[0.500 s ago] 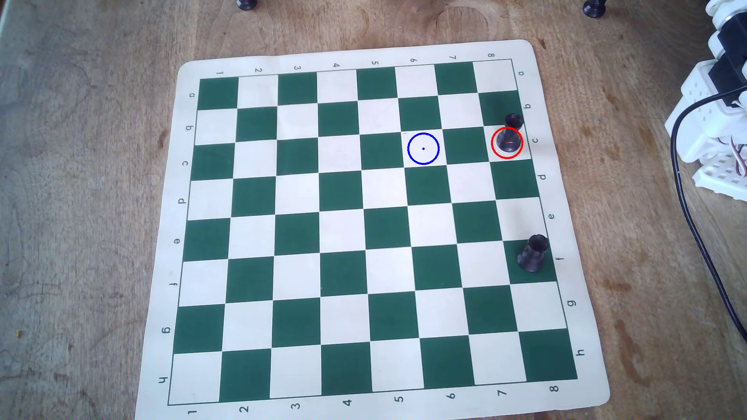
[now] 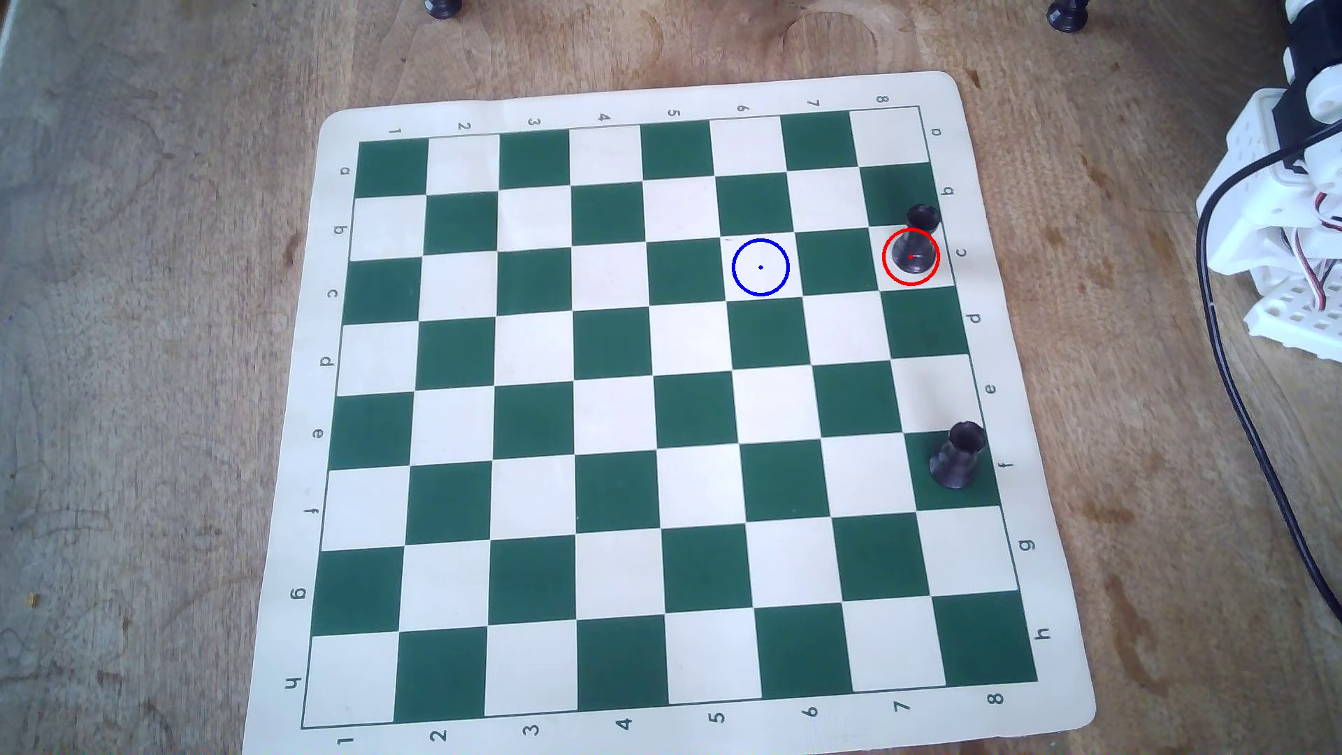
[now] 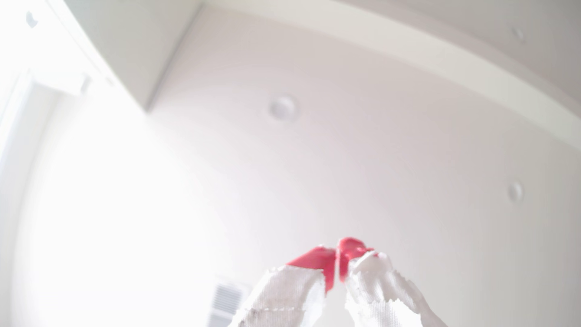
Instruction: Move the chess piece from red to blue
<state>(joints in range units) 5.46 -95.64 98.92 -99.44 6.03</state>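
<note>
In the overhead view a black rook, the chess piece (image 2: 915,243), stands inside the red circle (image 2: 884,255) on a white square at the board's right edge. The blue circle (image 2: 733,267) marks an empty white square two columns to its left. Only the white arm body (image 2: 1278,189) shows at the right edge, off the board. In the wrist view the gripper (image 3: 338,254) points up at a white ceiling, its red-tipped fingers (image 3: 317,257) pressed together with nothing between them.
A second black rook (image 2: 957,456) stands on a green square lower down the board's right column. The green and cream chess mat (image 2: 290,472) lies on a wooden table. A black cable (image 2: 1234,392) runs down the right side. Two dark pieces (image 2: 443,7) sit at the table's far edge.
The arm at the right edge of the overhead view has shifted slightly upward and rightward. Both rooks stay where they were.
</note>
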